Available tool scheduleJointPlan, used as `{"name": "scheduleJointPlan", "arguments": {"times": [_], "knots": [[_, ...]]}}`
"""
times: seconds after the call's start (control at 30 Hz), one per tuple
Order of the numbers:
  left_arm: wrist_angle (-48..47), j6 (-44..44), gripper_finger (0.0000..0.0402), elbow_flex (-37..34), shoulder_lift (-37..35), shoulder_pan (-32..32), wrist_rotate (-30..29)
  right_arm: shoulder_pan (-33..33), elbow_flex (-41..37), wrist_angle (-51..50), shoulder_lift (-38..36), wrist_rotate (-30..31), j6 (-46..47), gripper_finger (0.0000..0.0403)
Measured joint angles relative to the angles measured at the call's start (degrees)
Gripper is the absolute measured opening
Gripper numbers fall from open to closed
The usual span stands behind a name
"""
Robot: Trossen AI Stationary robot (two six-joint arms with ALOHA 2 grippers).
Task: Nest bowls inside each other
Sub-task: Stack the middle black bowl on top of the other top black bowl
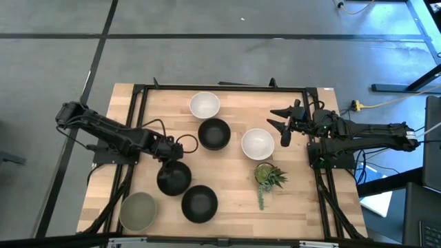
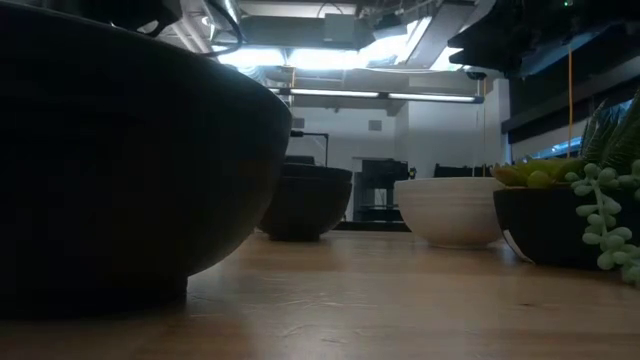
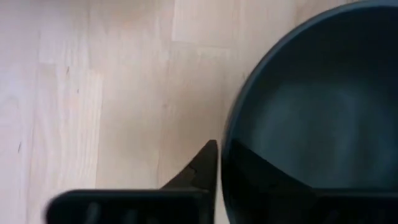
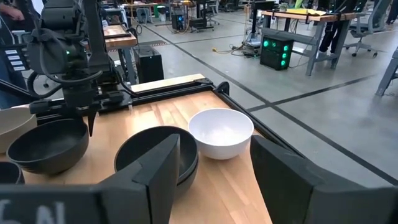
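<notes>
Seven bowls stand on their bases on the table. In the high view there are two white bowls (image 1: 204, 105) (image 1: 258, 143), four black bowls (image 1: 214, 133) (image 1: 173, 178) (image 1: 199, 203), two of them nested, and a grey-beige bowl (image 1: 138, 211) at the near left. My left gripper (image 1: 172, 157) is at the far rim of the middle-left black bowl (image 3: 323, 112), shut on it. My right gripper (image 1: 279, 118) hangs open above the table's right part, beside the right white bowl (image 4: 221, 132), touching nothing. My left gripper pinches the black bowl's rim (image 3: 225, 134) on the bowl's far side. One finger (image 3: 204, 167) is outside the wall and the other is inside the hollow. The fingers come from above, pointing down. In the right wrist view the bowl (image 4: 46, 146) sits upright on the table.
A small green plant sprig (image 1: 269, 177) lies near the right white bowl, toward the near right. A black frame (image 1: 220, 87) runs along the table's edges. Bare wood shows at the far left (image 1: 158, 110) and the near right (image 1: 303, 207).
</notes>
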Motion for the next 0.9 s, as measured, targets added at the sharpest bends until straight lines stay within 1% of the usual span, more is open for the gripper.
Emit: {"name": "scheduleJointPlan", "arguments": {"times": [0.07,0.3,0.43,0.53,0.67,0.83,0.9], "knots": [[0.02,-0.07,0.0009,0.0,-0.02,0.76,0.17,0.0,0.0,0.0,0.0,0.0,-0.01,0.0198],[-0.03,-0.08,0.0006,0.15,-0.07,4.81,-0.86,0.0,0.0,-0.02,0.0,0.0,-0.04,0.0198],[-0.89,1.54,0.0004,2.94,-0.39,9.01,-1.26,0.0,0.0,-0.02,0.0,0.0,-0.09,0.0198],[-2.24,4.21,0.0003,7.2,-0.94,12.14,-1.12,0.0,0.0,-0.13,0.0,-0.02,-0.05,0.0198],[-5.78,7.88,0.0003,14.77,-0.92,16.47,-0.51,0.0,0.0,-0.37,0.0,-0.02,-0.02,0.0198],[-8.81,7.16,0.0002,25.32,0.76,23.64,-0.05,-0.02,0.0,-0.55,0.0,-0.02,-0.03,0.0198],[-10.24,9.04,0.0002,29.36,2.32,26.3,1.29,-0.02,0.0,-0.55,0.0,-0.02,0.0,0.0198]]}}
